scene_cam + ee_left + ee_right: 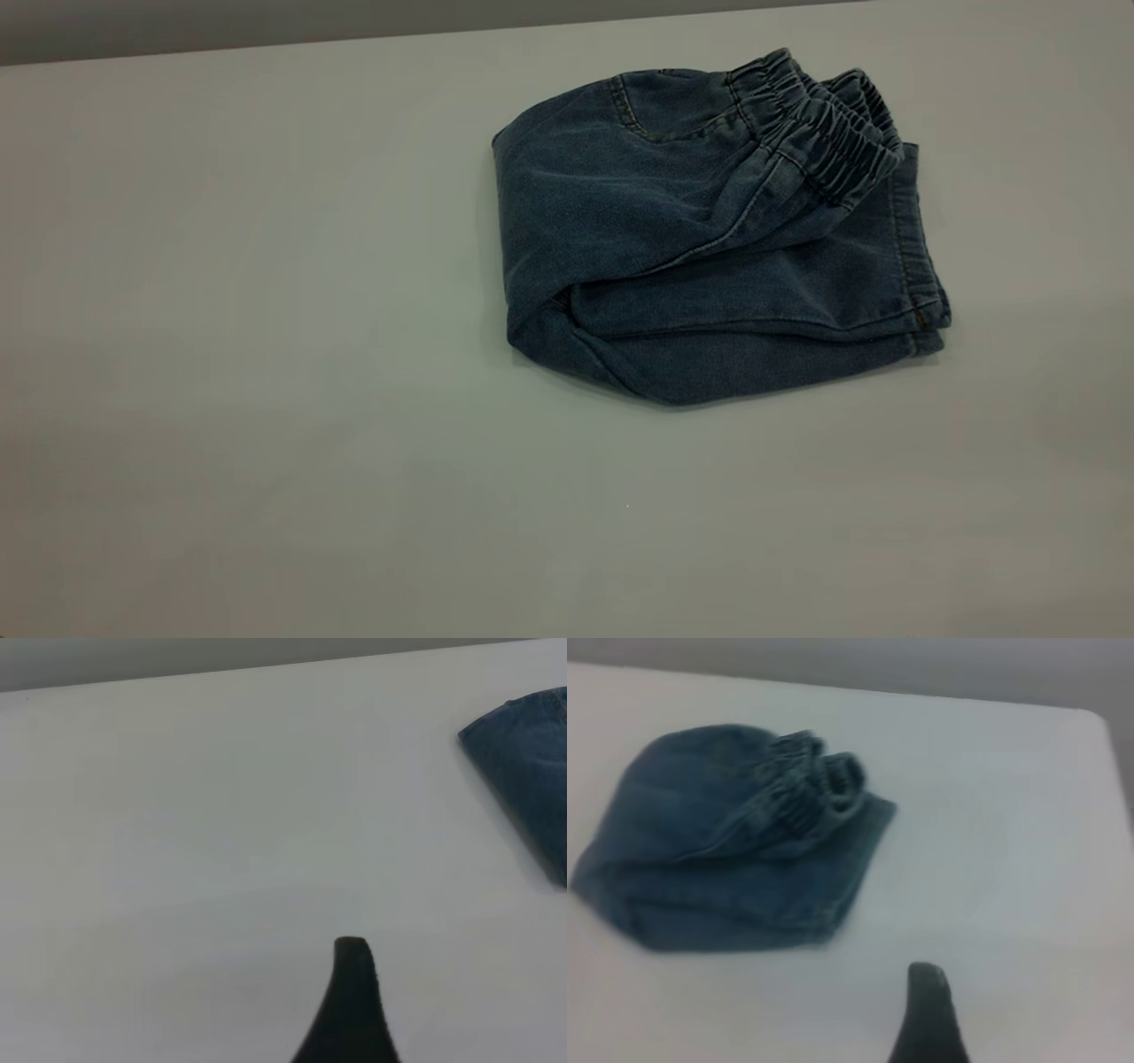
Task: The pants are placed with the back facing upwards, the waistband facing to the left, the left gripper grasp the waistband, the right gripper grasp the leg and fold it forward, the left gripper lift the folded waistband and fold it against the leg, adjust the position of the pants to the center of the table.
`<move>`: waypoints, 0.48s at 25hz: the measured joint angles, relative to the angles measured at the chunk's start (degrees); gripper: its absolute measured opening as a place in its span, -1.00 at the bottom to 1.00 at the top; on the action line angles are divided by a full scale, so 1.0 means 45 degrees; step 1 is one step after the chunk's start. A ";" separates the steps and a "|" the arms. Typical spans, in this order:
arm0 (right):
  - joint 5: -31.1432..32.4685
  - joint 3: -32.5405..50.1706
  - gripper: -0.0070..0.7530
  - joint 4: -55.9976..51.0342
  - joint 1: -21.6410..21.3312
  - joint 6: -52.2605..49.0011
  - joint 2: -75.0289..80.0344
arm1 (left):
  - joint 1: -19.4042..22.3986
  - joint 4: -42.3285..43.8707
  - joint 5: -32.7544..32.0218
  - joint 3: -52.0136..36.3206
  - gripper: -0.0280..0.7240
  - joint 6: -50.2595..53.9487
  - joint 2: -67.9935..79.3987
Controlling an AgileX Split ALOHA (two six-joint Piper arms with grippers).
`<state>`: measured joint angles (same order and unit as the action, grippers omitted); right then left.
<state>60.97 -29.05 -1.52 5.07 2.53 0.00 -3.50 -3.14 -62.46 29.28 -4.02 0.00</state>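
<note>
Each wrist view shows only one dark fingertip of its own gripper, left and right, so whether the jaws are released or clenched cannot be told. The folded pants lie right of centre on the pale grey surface, waistband on top toward the hems.

Folded blue denim pants lie right of centre, waistband on top.
</note>
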 joint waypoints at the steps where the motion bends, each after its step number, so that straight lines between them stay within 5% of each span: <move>1: 0.0000 0.0000 0.17 0.0239 0.0000 -0.0431 0.0000 | 0.0000 0.0000 0.0000 0.0000 0.51 0.0000 0.0000; 12: 0.0000 0.0008 0.17 0.0158 0.0011 -0.0449 0.0000 | 0.0000 0.0000 0.0012 0.0000 0.51 0.0000 0.0000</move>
<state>60.97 -29.01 -0.80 5.12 0.50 0.00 -3.50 -3.14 -62.41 29.28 -4.02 0.00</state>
